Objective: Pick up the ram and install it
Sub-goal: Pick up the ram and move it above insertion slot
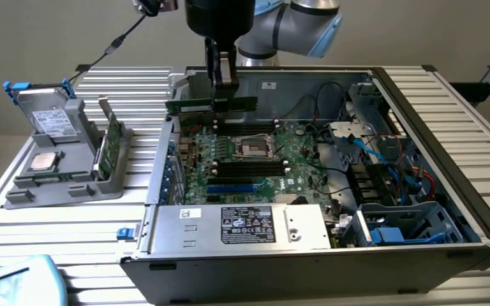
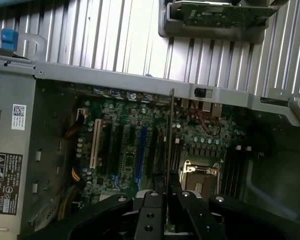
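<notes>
The ram [image 1: 211, 105] is a long green stick held level above the far edge of the motherboard [image 1: 262, 182] inside the open computer case [image 1: 449, 127]. My gripper [image 1: 222, 94] hangs straight down and is shut on the stick's upper edge. It hovers over the black memory slots [image 1: 243, 126] beside the processor socket [image 1: 252, 148]. In the wrist view the ram [image 2: 170, 130] appears edge-on as a thin line running away from my gripper [image 2: 168, 182], with the motherboard [image 2: 125, 150] below it.
A grey parts holder [image 1: 23, 197] stands on the slatted table at the exterior view's left. It carries a boxy drive [image 1: 51, 120], a square silver chip [image 1: 44, 162] and another green board [image 1: 110, 141]. A power supply [image 1: 245, 226] fills the case's near side, with cables [image 1: 372, 153] on the exterior view's right.
</notes>
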`<act>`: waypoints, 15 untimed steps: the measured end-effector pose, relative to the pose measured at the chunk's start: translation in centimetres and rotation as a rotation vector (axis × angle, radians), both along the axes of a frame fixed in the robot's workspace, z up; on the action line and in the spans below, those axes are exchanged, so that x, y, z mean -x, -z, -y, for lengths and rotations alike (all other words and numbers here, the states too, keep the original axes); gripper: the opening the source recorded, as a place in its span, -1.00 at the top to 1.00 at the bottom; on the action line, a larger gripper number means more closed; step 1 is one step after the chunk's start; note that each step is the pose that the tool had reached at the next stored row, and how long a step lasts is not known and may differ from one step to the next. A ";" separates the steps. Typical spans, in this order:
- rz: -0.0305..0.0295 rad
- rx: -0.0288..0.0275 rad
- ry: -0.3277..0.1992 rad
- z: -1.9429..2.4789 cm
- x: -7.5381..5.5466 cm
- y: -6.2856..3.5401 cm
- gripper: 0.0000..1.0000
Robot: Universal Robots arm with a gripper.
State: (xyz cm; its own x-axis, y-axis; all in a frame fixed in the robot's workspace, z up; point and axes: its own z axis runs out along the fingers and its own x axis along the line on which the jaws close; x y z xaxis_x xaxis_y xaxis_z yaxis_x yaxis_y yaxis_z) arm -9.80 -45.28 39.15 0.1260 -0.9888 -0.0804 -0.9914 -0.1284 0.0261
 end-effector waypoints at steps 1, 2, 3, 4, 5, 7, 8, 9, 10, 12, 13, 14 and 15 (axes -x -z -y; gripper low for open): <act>0.0000 0.0000 0.001 0.00 -0.2 0.00 0.72; 0.0001 0.0000 0.001 0.00 -0.5 0.01 0.72; 0.0001 0.0000 0.002 0.00 -0.7 0.03 0.72; 0.0002 0.0000 0.003 0.00 -0.9 0.07 0.72; 0.0003 -0.0001 0.006 0.00 -1.0 0.13 0.72; 0.0004 -0.0002 0.012 0.00 -1.4 0.33 0.72; 0.0004 -0.0001 0.017 -0.01 -1.5 0.46 0.72; 0.0003 0.0000 0.022 -0.01 -1.7 0.60 0.72; 0.0002 0.0002 0.027 -0.02 -1.8 0.73 0.72; 0.0003 0.0001 0.037 -0.02 -2.1 1.03 0.72; 0.0003 0.0000 0.042 -0.02 -2.3 1.19 0.72; 0.0003 0.0000 0.047 -0.03 -2.5 1.37 0.72; 0.0003 0.0001 0.051 -0.03 -2.7 1.53 0.72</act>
